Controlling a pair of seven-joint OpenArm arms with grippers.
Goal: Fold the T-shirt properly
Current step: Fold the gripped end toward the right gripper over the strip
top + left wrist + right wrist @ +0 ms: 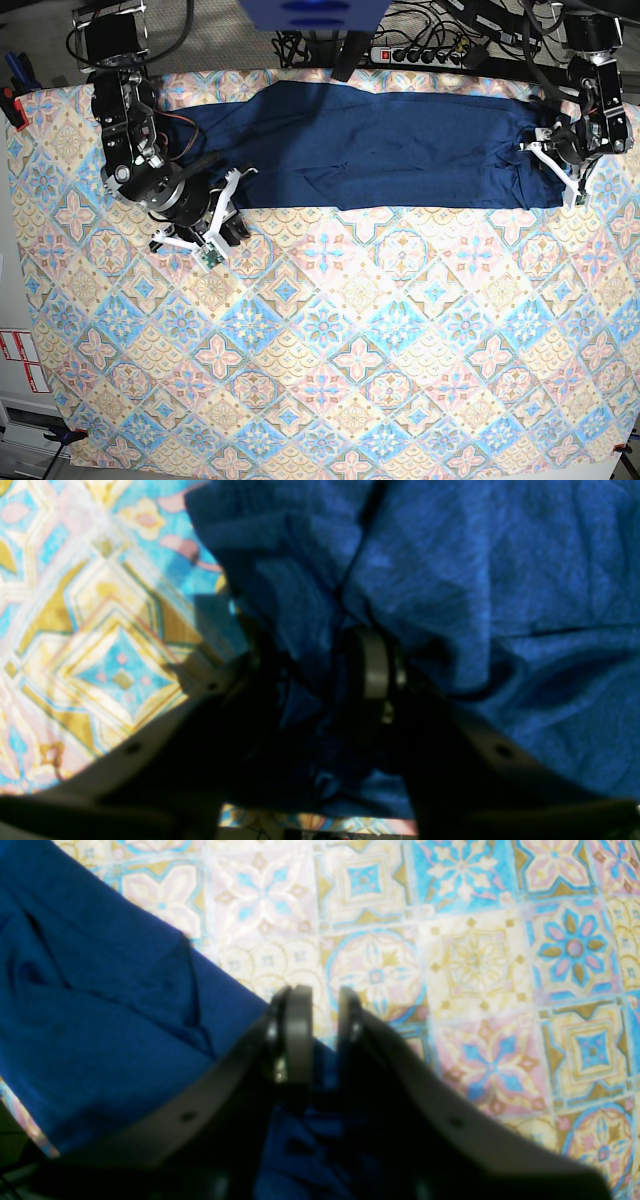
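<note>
At three and nine o'clock, the left gripper [553,160] closes on an end of the long T-shirt [390,150] and the right gripper hovers empty.

We can read no text, label or number; the red-and-white stickers [20,360] are too small.

Bright light falls on the tablecloth [330,330] and makes pale, shiny patches – both wrist pictures look blurry and soft. The grippers close to those cameras show as dark, fuzzy shapes.
</note>
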